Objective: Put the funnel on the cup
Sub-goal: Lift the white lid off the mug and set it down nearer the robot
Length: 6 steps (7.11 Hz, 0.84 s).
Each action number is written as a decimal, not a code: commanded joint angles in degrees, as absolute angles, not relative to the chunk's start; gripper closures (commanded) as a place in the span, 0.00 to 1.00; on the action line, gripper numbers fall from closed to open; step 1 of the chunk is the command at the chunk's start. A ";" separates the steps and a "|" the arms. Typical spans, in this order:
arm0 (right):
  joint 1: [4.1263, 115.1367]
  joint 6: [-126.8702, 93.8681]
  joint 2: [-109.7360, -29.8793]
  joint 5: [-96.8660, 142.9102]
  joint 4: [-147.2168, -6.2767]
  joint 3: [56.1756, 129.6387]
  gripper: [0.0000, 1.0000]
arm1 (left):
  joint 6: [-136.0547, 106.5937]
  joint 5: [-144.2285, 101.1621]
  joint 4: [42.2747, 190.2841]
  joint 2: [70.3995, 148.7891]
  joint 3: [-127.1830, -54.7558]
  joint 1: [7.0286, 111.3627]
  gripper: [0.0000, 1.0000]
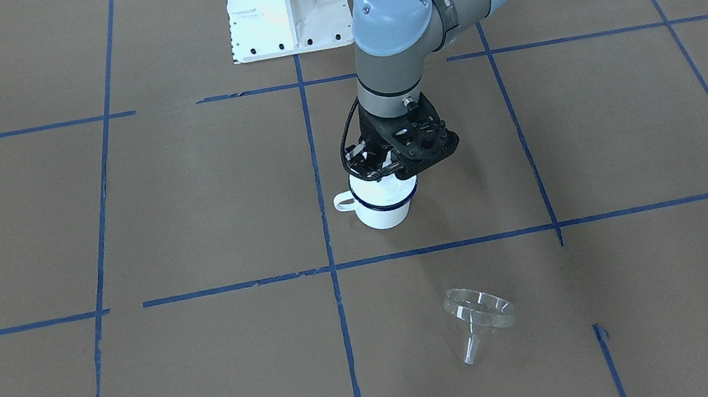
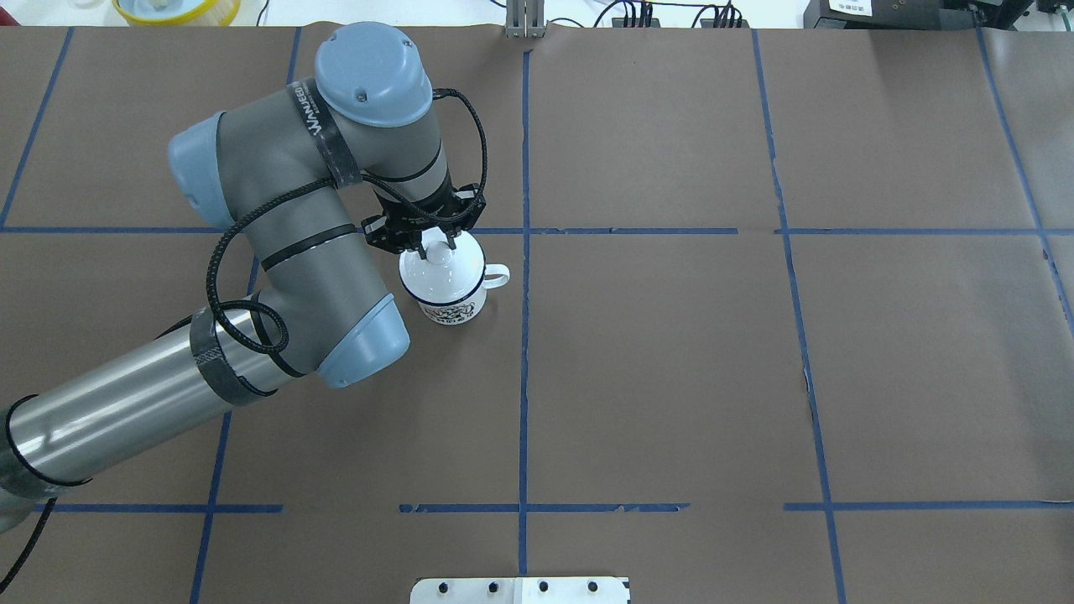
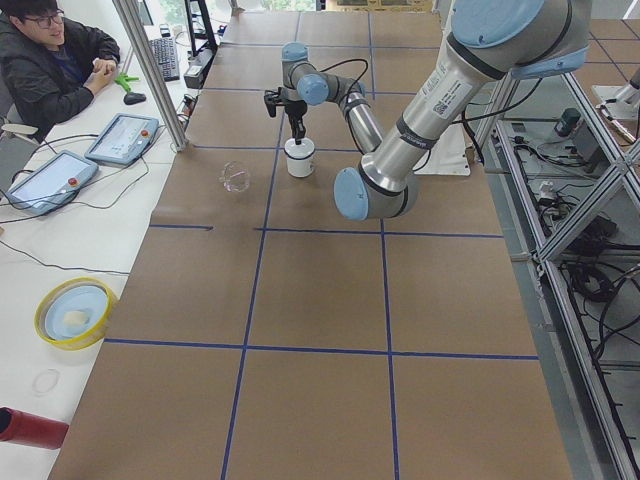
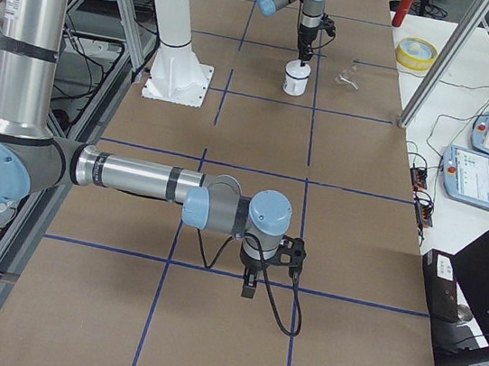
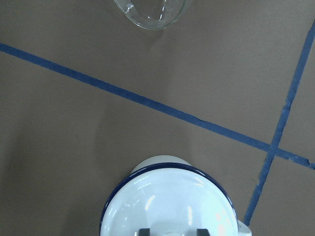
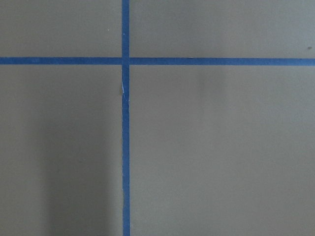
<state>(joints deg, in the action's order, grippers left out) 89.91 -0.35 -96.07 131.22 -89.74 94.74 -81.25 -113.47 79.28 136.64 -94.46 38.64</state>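
— Two things first: where is the funnel (image 1: 478,310) lying, and where is the cup (image 1: 384,211) standing?

— Funnel is lying on its side on the bare tabletop (image 1: 600,138), spout pointing away from the robot. It is sitting well apart from the cup, across a blue tape line (image 1: 446,244). The cup is standing upright, and a white lid (image 2: 440,267) is covering it.

— And the left tool (image 2: 436,246)?

— It is hanging straight down over the lid, its fingers straddling the knob (image 2: 438,251). I cannot tell whether they are pinching it or only flanking it.

— The right tool (image 4: 250,286)?

— It is pointing down at bare tabletop, far from both things. It is showing only in the side view, so I cannot tell whether it is open or closed.
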 commanded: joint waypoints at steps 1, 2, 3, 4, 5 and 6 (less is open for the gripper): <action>89.91 -0.35 -96.06 131.22 -89.74 94.75 0.00 | -74.48 -113.55 68.00 136.06 -107.06 40.33 1.00; 89.91 -0.35 -96.06 131.22 -89.74 94.75 0.00 | -72.27 -113.73 66.11 134.05 -111.92 42.52 1.00; 89.91 -0.35 -96.06 131.22 -89.74 94.75 0.00 | -72.07 -113.56 67.75 128.64 -116.41 42.54 1.00; 89.91 -0.35 -96.06 131.22 -89.74 94.75 0.00 | -72.33 -113.38 74.46 122.67 -119.33 41.76 1.00; 89.91 -0.35 -96.06 131.22 -89.74 94.75 0.00 | -72.68 -111.55 77.58 120.00 -118.92 39.31 1.00; 89.91 -0.35 -96.06 131.22 -89.74 94.75 0.00 | -72.86 -108.57 77.87 117.62 -118.66 36.15 1.00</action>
